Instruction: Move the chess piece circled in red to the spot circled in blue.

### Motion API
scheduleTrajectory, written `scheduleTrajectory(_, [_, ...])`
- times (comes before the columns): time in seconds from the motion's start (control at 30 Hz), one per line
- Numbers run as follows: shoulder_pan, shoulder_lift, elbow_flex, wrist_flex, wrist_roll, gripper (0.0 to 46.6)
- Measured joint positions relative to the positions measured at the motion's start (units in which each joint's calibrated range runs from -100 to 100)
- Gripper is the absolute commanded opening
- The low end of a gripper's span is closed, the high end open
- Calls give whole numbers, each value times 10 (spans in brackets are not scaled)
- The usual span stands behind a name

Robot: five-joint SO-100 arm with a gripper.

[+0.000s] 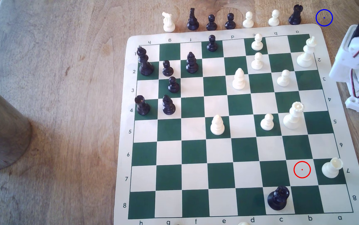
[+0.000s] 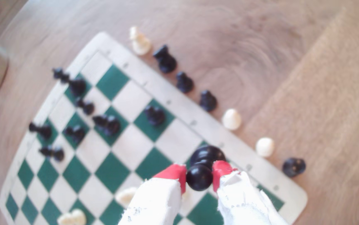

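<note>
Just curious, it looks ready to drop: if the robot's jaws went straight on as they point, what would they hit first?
Probably the chessboard. The jaws, shut on a black pawn, point down at a green square near its edge, so the pawn's base would touch first. Height is unclear.

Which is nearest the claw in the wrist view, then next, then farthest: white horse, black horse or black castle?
From the gripper holding the black pawn:
1. Black castle, at the row's near end.
2. Black horse, well along the row.
3. White horse, at the row's far end.
</note>
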Motion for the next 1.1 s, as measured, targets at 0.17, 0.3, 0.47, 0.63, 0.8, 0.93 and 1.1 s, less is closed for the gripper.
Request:
scheduleTrajectory(0.17, [109, -14, 20, 2, -1, 3])
scheduleTrajectory(0.3, [199, -20, 45, 10, 19, 3])
scheduleTrajectory(0.47, [282, -18, 115, -2, 41, 3])
scheduleTrajectory(0.63, [310, -3, 199, -48, 44, 3])
scheduleTrajectory(0.8, [328, 32, 258, -104, 45, 3])
scheduleTrajectory(0.93, [340, 49, 279, -127, 49, 4])
scheduleTrajectory(1.1, [345, 75, 315, -160, 49, 4])
